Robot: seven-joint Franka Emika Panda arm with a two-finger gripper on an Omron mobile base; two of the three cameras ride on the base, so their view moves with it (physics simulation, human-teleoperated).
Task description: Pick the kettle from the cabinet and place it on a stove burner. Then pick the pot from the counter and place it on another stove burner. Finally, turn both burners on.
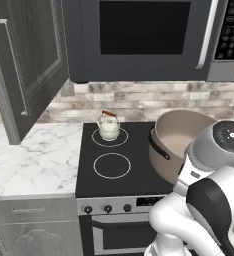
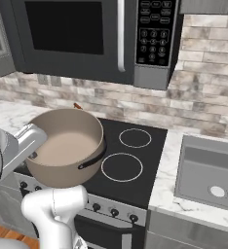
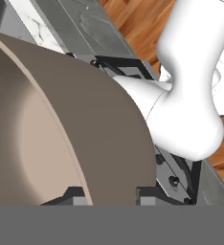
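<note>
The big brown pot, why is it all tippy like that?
The pot is tilted and lifted over the stove, not sitting flat. The end effector pinches its rim, one finger inside, one outside. The kettle stands upright on its burner.

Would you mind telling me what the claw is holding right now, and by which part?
The claw holds the pot by its rim wall, one finger inside and one outside, lifted and tilted over the stove.
</note>
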